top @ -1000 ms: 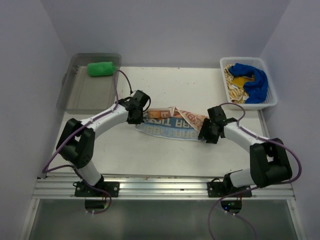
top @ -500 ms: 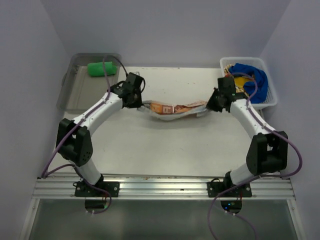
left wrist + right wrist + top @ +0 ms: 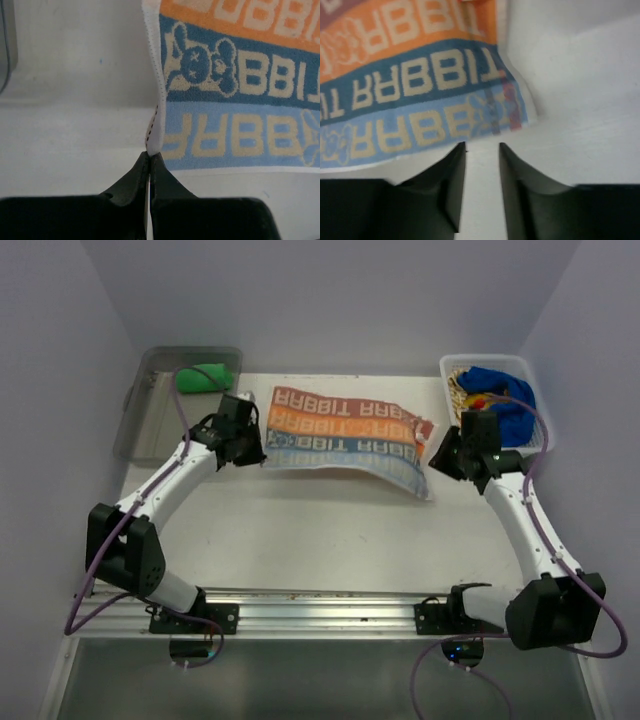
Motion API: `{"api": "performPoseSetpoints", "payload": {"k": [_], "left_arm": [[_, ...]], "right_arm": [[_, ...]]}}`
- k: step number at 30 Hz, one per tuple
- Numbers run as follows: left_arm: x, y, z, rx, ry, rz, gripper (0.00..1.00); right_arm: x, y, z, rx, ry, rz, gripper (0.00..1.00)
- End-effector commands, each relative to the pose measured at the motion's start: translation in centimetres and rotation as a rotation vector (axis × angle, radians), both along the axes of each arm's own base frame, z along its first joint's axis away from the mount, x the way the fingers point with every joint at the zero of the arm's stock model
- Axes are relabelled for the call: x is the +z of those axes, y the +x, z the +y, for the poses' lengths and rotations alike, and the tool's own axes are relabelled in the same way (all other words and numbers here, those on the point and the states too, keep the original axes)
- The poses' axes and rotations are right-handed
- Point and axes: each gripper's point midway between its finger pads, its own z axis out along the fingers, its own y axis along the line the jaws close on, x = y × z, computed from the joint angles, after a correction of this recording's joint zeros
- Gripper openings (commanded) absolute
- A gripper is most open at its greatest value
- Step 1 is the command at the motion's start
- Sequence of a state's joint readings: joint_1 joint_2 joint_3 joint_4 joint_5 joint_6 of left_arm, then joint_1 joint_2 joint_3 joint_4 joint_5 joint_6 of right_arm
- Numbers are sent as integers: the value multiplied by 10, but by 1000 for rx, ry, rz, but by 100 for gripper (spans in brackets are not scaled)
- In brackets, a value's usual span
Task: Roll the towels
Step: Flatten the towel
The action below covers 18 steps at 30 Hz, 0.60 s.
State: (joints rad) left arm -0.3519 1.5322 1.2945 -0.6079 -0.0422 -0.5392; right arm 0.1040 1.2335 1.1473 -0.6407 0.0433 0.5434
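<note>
White walls closed in the pale table (image 3: 330, 530) on 3 sides. From the top view, the orange-and-white towel (image 3: 340, 430) was spread open in the air, print up, over the middle of the table. Its near-right corner sagged toward the near edge, out of line with the rest. The left gripper (image 3: 247, 448) sat at the towel's near-left corner, and the right gripper (image 3: 445, 455) stood just beside the right edge. A green towel (image 3: 205, 377), already rolled, lay in the clear bin (image 3: 150, 430) at the far-left corner. The blue towel (image 3: 505, 400) and yellow-tan towel (image 3: 462, 400) lay heaped in the white basket (image 3: 540, 445) at the far-right corner.

From the left wrist view, the 2 fingers (image 3: 132, 182) were pressed together on the white hem at that corner, with the cloth running up and away from the tips.

From the right wrist view, the fingers (image 3: 447, 170) stood apart with only bare table between them. The light-blue hem lay just beyond the tips.

With only 1 corner pinned, any pull from the left would probably drag the sheet askew or bunch it. If rolling began from that uneven near edge, the roll would likely come out tapered or loose. A right-hand grasp made too short of the hem would close on nothing.
</note>
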Motion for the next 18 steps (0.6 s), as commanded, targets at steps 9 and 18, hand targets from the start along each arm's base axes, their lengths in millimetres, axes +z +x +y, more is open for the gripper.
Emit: {"api": "performPoseSetpoints", "payload": {"k": [9, 18], "left_arm": [[-108, -91, 34, 27, 59, 223, 0], [-104, -88, 47, 62, 116, 201, 0]], "right_arm": [[-112, -93, -8, -26, -1, 339, 47], [-154, -66, 3, -38, 54, 360, 64]]}}
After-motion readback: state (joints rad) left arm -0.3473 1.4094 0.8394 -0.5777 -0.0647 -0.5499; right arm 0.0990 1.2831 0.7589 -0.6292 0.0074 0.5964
